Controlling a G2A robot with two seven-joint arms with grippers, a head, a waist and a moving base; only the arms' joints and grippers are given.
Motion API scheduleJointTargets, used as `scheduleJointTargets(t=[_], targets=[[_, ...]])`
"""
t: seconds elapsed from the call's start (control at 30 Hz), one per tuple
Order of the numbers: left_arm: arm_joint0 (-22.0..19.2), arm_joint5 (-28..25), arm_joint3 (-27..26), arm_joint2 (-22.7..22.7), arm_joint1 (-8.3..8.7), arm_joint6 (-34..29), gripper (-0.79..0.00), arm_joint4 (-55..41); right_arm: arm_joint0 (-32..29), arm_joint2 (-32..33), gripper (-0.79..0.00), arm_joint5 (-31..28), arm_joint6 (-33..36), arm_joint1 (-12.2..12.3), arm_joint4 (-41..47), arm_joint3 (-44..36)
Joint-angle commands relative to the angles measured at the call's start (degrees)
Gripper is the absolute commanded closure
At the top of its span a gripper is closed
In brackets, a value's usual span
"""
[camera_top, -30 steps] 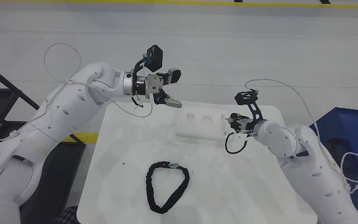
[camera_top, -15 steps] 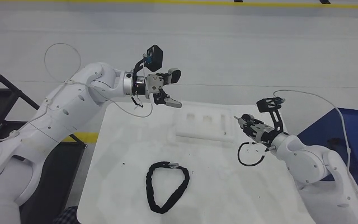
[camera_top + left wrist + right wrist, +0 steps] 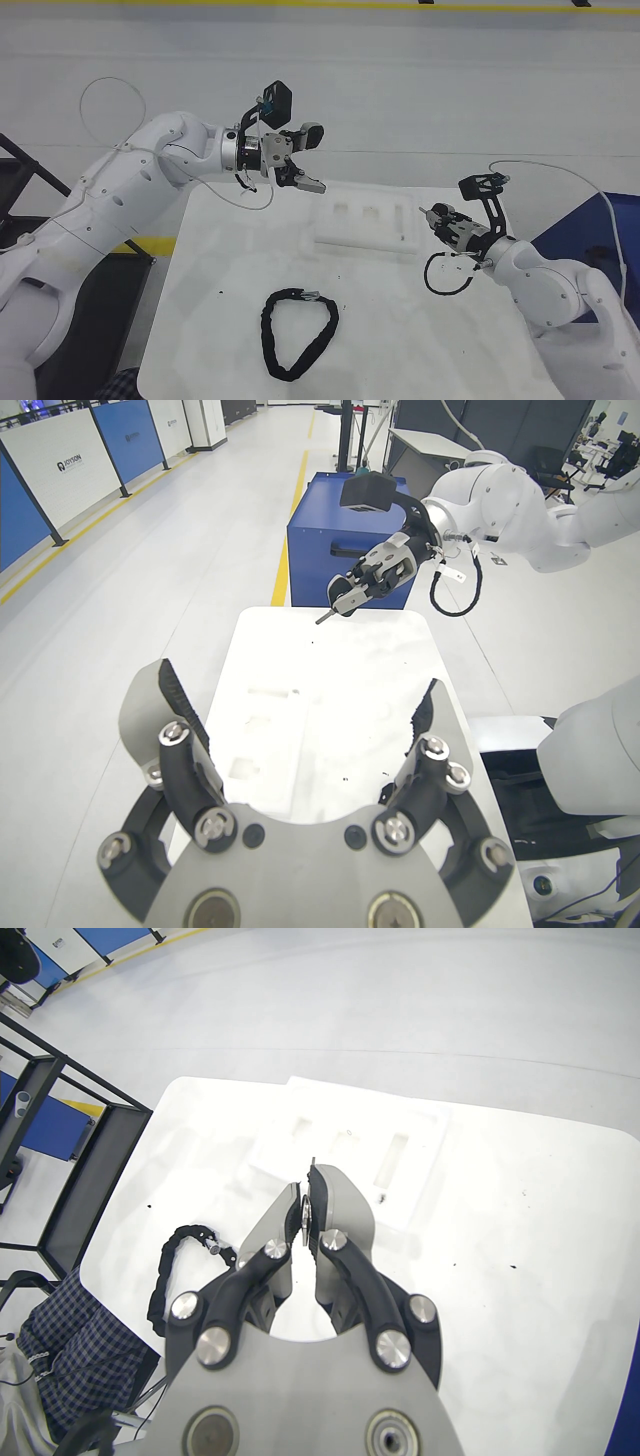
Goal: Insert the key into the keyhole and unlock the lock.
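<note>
Right gripper [image 3: 305,1185] is hovering above the table [image 3: 200,330] just off the end of the tray [image 3: 365,228] on the right arm's side, tips pointing toward the tray. Its fingers are standing almost together and are pinching the key [image 3: 305,1217] by the flat head. In the left wrist view the shaft is jutting out past the fingertips and slanting down toward the table.

Left gripper [image 3: 313,160] is hanging raised off the tray's far corner on the left arm's side, near the table's far edge. Its fingers are spread wide and are gripping nothing.

The key's head is showing edge-on only, mostly buried between the pads. In the top view the key's shaft is showing as a short thin stub past the right gripper's fingertips. The lock [image 3: 298,333], a black chain loop, is lying flat on the near side of the tray, well apart from it and from both grippers. Its two ends are meeting on the side of the loop facing the tray. The keyhole is too small to tell. In the right wrist view the gripper is covering part of the loop.

The white tray, with three shallow recesses, is sitting between the two grippers. Dark specks are dotting the table near the tray. A blue cabinet [image 3: 345,545] is standing on the floor beyond the tray's right-arm end, and a black rack [image 3: 75,1138] is standing off its left-arm end.
</note>
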Motion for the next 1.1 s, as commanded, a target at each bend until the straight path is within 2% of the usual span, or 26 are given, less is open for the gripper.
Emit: scheduleJointTargets(t=[0.0, 0.1, 0.33, 0.63, 0.87, 1.07], targets=[[1.04, 1.49, -0.78, -0.52, 0.17, -0.24, -0.785, 2.27, 0.00, 0.00, 0.000, 0.00, 0.00, 0.00, 0.00, 0.00], [3.53, 1.51, -1.51, -0.93, 0.34, 0.18, -0.785, 4.99, 0.00, 0.00, 0.000, 0.00, 0.00, 0.00, 0.00, 0.00], [9.85, -0.92, -1.96, -1.83, 0.00, 5.82, -0.785, 13.86, 0.00, 0.00, 0.000, 0.00, 0.00, 0.00, 0.00, 0.00], [16.29, -2.03, 1.18, -2.28, -1.06, 11.86, -0.785, 26.57, 0.00, 0.00, 0.000, 0.00, 0.00, 0.00, 0.00, 0.00], [18.98, -2.03, 4.83, 0.58, -2.41, 13.87, -0.785, 28.74, 0.00, 0.00, 0.000, 0.00, 0.00, 0.00, 0.00, 0.00], [18.40, -2.03, 6.14, 3.70, -3.37, 13.69, -0.785, 29.74, 0.00, 0.00, 0.000, 0.00, 0.00, 0.00, 0.00, 0.00]])
